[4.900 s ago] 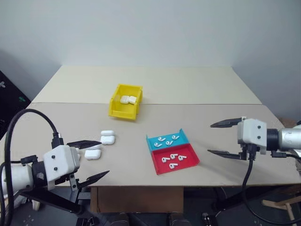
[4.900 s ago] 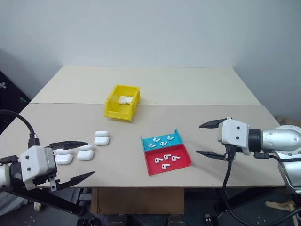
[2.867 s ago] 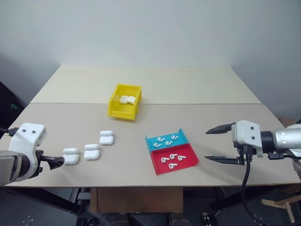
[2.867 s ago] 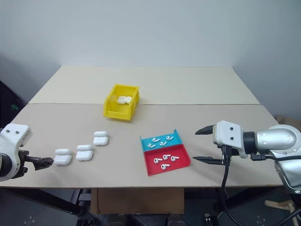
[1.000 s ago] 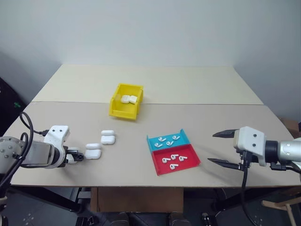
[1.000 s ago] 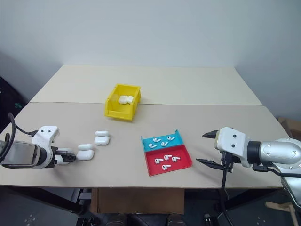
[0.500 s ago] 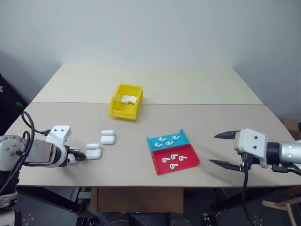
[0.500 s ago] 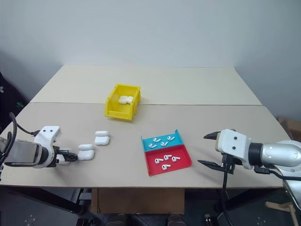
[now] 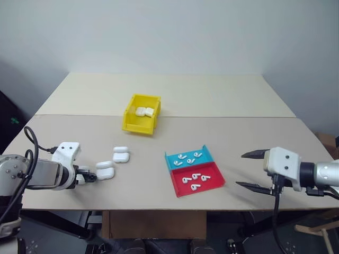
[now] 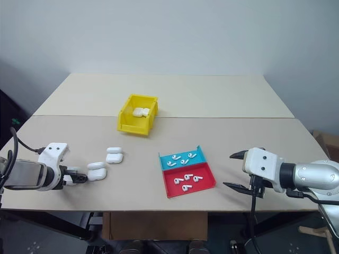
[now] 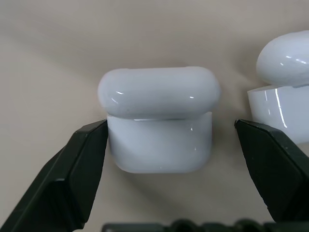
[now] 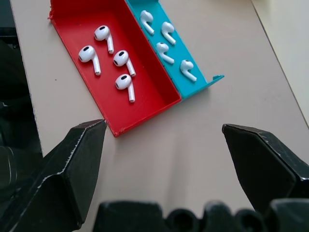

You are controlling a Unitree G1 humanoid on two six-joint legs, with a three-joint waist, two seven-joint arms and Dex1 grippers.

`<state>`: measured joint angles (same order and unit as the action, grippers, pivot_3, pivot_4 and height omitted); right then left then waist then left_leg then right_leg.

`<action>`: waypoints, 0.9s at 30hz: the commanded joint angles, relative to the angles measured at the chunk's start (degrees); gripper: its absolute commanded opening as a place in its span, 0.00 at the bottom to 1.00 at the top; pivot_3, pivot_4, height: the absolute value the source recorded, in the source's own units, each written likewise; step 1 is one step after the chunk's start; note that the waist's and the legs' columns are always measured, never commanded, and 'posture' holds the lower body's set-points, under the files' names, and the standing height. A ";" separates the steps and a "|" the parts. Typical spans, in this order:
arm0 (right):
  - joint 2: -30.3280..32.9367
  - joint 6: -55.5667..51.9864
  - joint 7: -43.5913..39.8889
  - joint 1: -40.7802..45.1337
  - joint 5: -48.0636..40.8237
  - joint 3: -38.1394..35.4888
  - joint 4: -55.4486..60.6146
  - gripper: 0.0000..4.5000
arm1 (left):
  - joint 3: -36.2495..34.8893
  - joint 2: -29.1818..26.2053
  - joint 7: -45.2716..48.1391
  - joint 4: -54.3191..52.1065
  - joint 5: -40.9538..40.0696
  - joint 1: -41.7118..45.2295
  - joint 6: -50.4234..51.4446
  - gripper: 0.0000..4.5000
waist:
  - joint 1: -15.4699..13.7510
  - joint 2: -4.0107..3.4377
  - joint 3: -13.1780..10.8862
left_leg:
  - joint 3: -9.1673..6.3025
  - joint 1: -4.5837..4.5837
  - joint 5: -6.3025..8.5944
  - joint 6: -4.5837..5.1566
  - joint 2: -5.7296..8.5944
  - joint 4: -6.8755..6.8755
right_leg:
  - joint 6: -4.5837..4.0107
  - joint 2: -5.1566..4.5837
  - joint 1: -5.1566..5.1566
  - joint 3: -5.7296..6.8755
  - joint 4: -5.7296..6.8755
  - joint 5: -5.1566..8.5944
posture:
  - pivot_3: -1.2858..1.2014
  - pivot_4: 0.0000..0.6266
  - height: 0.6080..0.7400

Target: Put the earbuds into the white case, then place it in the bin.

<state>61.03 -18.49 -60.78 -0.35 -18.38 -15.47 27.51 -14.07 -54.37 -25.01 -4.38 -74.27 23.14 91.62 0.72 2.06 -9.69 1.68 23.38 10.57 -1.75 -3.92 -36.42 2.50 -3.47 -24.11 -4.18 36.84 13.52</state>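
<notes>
Three white cases lie in a row at the table's left. My left gripper (image 9: 87, 177) is open and lowered over the leftmost white case (image 11: 159, 121). One finger (image 11: 82, 159) touches its side; the other finger (image 11: 270, 159) stands clear. The neighbouring case (image 9: 105, 170) lies just beside it, and a third case (image 9: 121, 154) sits further in. Several earbuds (image 12: 120, 58) lie loose in a red tray (image 9: 209, 184) and a blue tray (image 9: 172, 164). My right gripper (image 9: 241, 170) hangs open and empty to the right of the trays. The yellow bin (image 9: 139, 126) stands behind and holds two white cases.
The two shallow trays sit side by side near the table's front centre. A seam (image 9: 238, 117) crosses the table behind the bin. The table's front edge (image 9: 159, 209) runs close below both grippers.
My left gripper swung out to the left, then came in and down over the leftmost case; over the last second it has held still. The right gripper drifted slightly lower, still open.
</notes>
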 commanded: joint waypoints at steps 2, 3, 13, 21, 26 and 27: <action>-0.19 2.43 0.15 0.96 0.41 -1.11 0.35 0.99 | 1.10 1.35 -1.26 -1.77 -0.12 0.46 0.88 1.00 | 0.00 0.00 0.00 | 0.00 -0.01 0.00 0.00 0.00 0.00 | 0.01 0.00 0.01 0.00 0.00 0.01 | 0.52 0.24 1.00; -0.10 2.42 0.15 1.24 0.43 -1.00 0.12 0.99 | 1.03 1.44 -1.14 -1.54 -0.44 0.70 0.88 1.00 | -0.06 0.00 0.00 | 0.00 -0.01 0.00 0.00 0.01 -0.01 | 0.01 0.00 0.01 0.00 0.00 0.01 | 0.52 0.24 1.00; -0.36 2.51 0.30 1.93 0.95 -0.92 -0.82 0.99 | 0.12 2.64 -2.73 -3.38 0.02 -3.39 0.88 1.00 | -0.01 -0.06 0.04 | -0.01 -0.06 0.00 0.00 0.02 -0.03 | 0.00 -0.01 0.06 0.00 0.01 0.00 | 0.52 0.24 1.00; -0.94 1.78 1.03 1.68 1.15 -1.43 -0.52 1.00 | 0.78 3.73 -2.97 -3.17 1.95 -3.48 0.88 0.80 | -0.01 -0.15 0.12 | -0.01 -0.08 0.00 0.00 0.02 -0.03 | 0.01 -0.01 0.09 -0.01 0.01 0.01 | 0.52 0.24 1.00; -0.84 2.48 1.00 2.76 1.42 -0.46 -1.10 1.00 | 1.66 3.33 -1.82 -1.96 3.78 -1.82 0.88 0.62 | 0.07 -0.40 0.28 | -0.01 -0.13 0.00 0.00 0.02 -0.03 | 0.05 0.00 0.09 -0.01 0.04 0.07 | 0.52 0.24 1.00; -0.79 2.66 0.91 2.91 1.40 -0.36 -1.14 1.00 | 1.81 3.16 -1.45 -1.83 4.10 -1.49 0.88 0.62 | 0.07 -0.40 0.29 | -0.01 -0.15 -0.01 0.00 0.02 -0.03 | 0.06 0.01 0.09 -0.01 0.06 0.11 | 0.52 0.24 1.00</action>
<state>60.02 -16.87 -59.97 1.47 -16.90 -15.01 25.69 -13.88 -51.20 -26.94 -7.75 -71.76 22.10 91.56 0.79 1.66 -9.40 1.67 23.23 10.55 -1.77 -3.90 -36.45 2.55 -3.46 -24.02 -4.19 36.91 13.64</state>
